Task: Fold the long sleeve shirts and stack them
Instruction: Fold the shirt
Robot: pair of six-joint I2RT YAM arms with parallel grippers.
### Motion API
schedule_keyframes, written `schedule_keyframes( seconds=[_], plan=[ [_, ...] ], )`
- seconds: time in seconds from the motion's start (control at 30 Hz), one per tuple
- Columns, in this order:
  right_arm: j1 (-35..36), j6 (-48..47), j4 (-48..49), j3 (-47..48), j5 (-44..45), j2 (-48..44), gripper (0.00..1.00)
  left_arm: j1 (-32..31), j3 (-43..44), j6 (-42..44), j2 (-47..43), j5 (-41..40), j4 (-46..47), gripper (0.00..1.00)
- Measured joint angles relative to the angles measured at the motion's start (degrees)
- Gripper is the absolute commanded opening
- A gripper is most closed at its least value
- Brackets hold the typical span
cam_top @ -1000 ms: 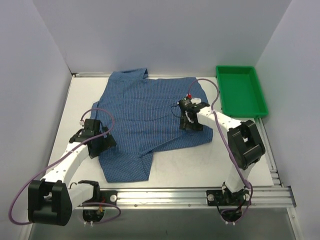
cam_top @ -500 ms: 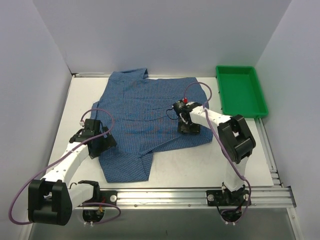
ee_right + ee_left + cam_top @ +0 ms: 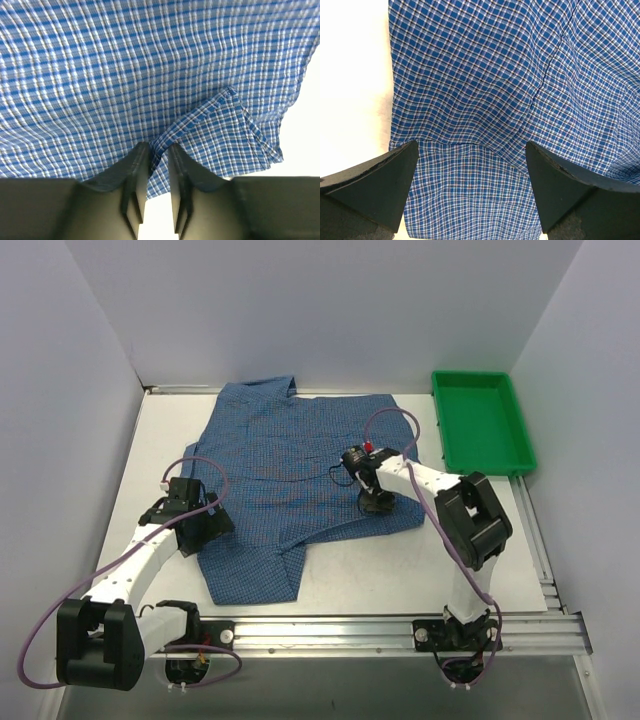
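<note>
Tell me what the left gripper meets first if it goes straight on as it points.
The left gripper would most likely meet the blue checked shirt first, near its edge beside the white table; depth is unclear.

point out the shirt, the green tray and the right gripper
shirt [image 3: 280, 460]: top view, middle of its body
green tray [image 3: 480, 425]: top view, bare floor
right gripper [image 3: 158, 150]: right wrist view, between its fingertips
</note>
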Motion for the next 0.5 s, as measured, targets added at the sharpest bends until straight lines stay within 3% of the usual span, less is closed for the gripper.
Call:
schedule_keyframes(
  seconds=[0.2, 0.5],
  plan=[
    [0.7, 1.2, -0.6, -2.2, 0.2, -1.4, 0.03, 0.0, 0.0, 0.0, -0.1, 0.1, 0.0, 0.97],
    [5.3, 5.2, -1.6, -10.1, 0.3, -11.1, 0.01, 0.0, -0.4, -0.1, -0.3, 0.1, 0.1, 0.97]
  ],
)
